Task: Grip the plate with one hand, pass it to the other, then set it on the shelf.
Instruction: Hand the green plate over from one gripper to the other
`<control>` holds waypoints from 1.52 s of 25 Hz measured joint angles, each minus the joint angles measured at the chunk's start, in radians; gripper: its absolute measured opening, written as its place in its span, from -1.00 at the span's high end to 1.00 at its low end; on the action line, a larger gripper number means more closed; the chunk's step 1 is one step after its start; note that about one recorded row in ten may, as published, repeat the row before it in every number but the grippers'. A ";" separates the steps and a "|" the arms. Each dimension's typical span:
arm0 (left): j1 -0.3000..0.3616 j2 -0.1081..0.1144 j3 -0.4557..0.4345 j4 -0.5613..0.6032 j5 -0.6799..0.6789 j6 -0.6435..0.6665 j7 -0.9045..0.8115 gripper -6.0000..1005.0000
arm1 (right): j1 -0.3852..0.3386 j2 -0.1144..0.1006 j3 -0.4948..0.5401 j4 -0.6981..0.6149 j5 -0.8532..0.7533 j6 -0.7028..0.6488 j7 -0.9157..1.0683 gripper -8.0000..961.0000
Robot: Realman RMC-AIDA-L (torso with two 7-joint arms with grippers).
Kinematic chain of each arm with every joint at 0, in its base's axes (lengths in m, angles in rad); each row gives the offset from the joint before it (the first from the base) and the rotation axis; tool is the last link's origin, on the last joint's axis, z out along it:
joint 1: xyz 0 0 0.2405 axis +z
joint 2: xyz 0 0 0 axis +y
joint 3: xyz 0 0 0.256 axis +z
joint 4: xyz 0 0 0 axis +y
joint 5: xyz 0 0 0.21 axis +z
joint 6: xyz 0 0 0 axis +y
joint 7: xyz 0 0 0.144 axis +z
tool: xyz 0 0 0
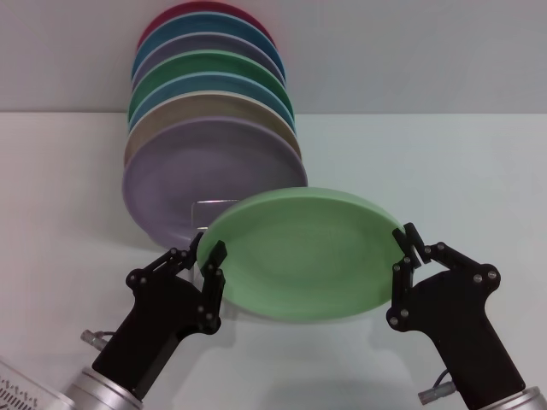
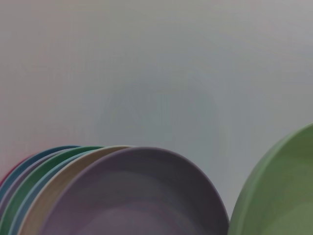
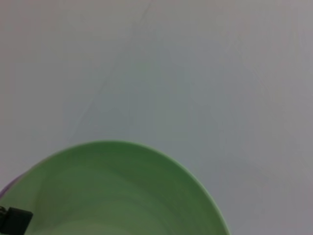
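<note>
You are at the handover stage, by my reading. In the head view the plate [image 1: 301, 254] is off the tabletop [image 1: 444, 162], held in the air and tilted, in the lower middle of the scene. The right end effector [image 1: 408, 251] sits at the plate's three o'clock edge with its fingers pinched on the rim, so it is grasping the plate. The left end effector [image 1: 208, 263] is at the plate's nine o'clock edge; its fingers flank the rim and appear to touch it, but you cannot tell from these views whether it has clenched or is only standing around the edge. Whichever arm lifted the plate, the pickup is done; I judge the transfer to be in progress and not finished, since both end effectors are at the rim. The shelf [image 1: 214, 211] shows only as a few thin wire loops at about eleven o'clock from the plate, just behind its upper left edge, and already carries a row of stacked upright plates [image 1: 214, 166], the lavender plate [image 1: 201, 175] foremost. The left wrist view confirms that row close by, with the plate's rim at one edge. Remaining for you: complete the handover, release one side, and seat the plate in a free slot in front of the lavender one, which is partly hidden here.
</note>
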 joint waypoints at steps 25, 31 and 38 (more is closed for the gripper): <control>0.000 0.001 0.002 0.012 0.003 0.010 0.002 0.91 | 0.000 -0.003 0.000 0.000 -0.003 -0.001 -0.001 0.95; -0.001 0.001 0.002 0.013 0.003 0.011 0.003 0.91 | 0.003 -0.005 0.000 -0.002 -0.004 0.001 -0.002 0.95; 0.002 0.000 0.002 0.013 0.004 0.011 0.016 0.91 | 0.013 -0.007 -0.010 -0.015 -0.009 0.001 -0.002 0.81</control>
